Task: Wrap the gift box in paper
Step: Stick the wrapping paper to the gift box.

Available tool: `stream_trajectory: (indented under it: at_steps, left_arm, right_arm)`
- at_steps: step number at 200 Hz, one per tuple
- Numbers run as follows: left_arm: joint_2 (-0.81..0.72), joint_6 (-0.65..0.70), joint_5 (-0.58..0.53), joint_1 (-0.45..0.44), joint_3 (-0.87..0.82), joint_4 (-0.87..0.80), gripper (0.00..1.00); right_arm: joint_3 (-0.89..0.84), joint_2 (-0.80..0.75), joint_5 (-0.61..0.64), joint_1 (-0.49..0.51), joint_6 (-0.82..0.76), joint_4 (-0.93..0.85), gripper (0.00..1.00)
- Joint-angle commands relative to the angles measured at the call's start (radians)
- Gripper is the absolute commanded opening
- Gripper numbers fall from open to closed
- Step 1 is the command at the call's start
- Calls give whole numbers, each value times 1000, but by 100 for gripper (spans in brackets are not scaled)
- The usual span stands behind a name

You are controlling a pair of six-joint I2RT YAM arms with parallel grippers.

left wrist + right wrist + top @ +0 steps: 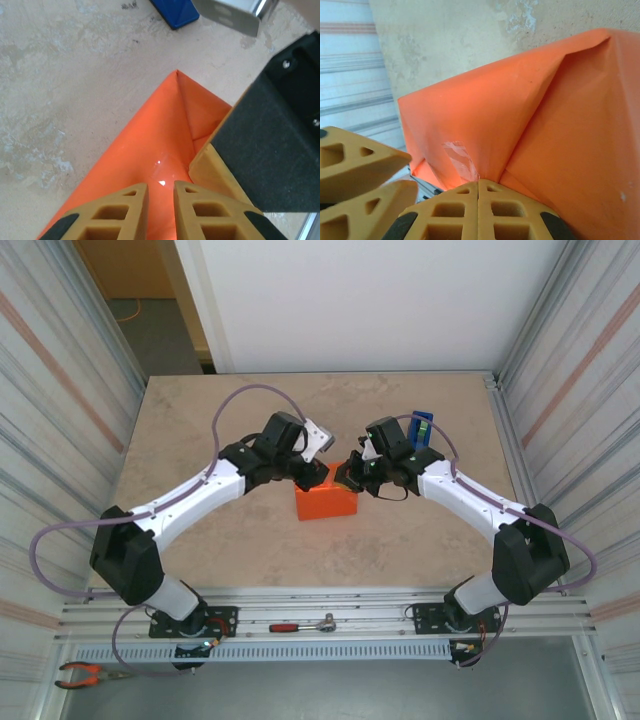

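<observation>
The gift box [326, 504] is seen at the middle of the table [200, 440], already skinned in the orange paper [145, 145]. The blue tape dispenser [421, 427] stands well apart at the box's 2 o'clock.

Both arms are met at the box's far edge, the left gripper [160, 205] at 11 o'clock and the right gripper [478, 200] at 1 o'clock. The left fingers are held a sliver apart above a triangular flap [176, 100], with nothing caught between them as far as can be made out. The right fingers are pressed together, with their tips set on the seam where two folds meet, just beside a strip of clear tape [461, 161]. Whether any paper is nipped there cannot be told.

The box is judged light and rigid, and likely to skate on the smooth top if shoved from one side. It is best braced from the opposite side. The paper is judged thin and crisp: a crease will be kept, but a tear is easily started. The flap is best taken near its point and pressed flat, not tugged.
</observation>
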Motion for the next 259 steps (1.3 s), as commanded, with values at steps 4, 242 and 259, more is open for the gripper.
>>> stream_trajectory:
  at_steps: [4,242,259]
  left_arm:
    - [-22,25,12,-20,-25,-16,21]
    - [-18,16,11,-30,-115,-21,15]
    - [-16,14,12,-31,-117,-19,14]
  right_arm:
    - [-68,55,61,25,3,-129,0]
    - [-30,12,9,33,-87,-98,11]
    - [-28,10,1,32,-91,-100,12]
